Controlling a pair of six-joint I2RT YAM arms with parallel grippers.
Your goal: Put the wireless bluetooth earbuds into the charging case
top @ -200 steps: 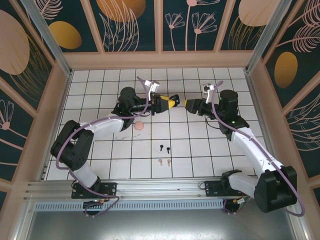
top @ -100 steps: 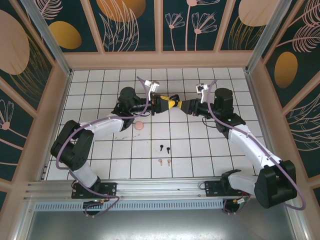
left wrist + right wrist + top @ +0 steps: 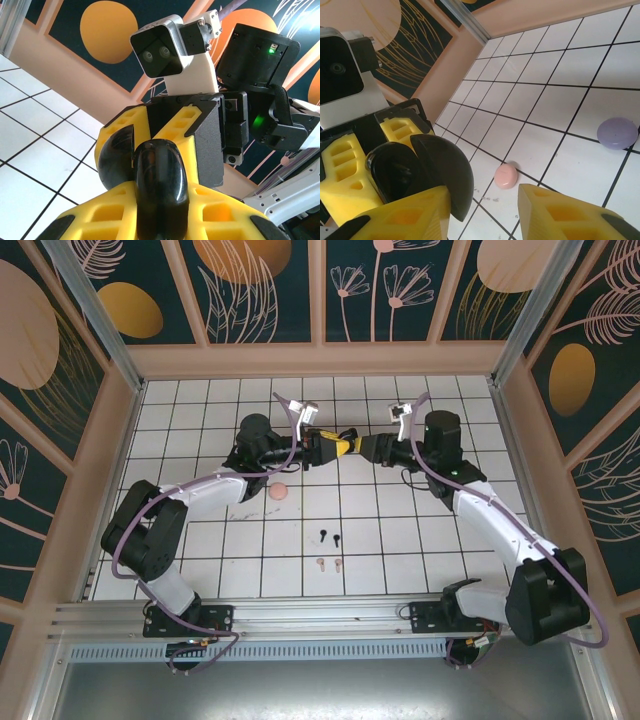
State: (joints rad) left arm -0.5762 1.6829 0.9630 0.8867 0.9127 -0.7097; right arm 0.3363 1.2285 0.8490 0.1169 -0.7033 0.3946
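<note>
Had the black charging case (image 3: pixel 157 185) pinched in my left fingers (image 3: pixel 220 215), up off the bench (image 3: pixel 400 540), so the other arm could reach it. Meanwhile my right fingers (image 3: pixel 560 210) sat half-open by its lid (image 3: pixel 445 175), gripping nothing.

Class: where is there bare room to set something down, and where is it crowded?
Bare: tiles along the back wall; tiles between the black earbuds and the right arm. Crowded: centre, both arms' fingers at the black case.
</note>
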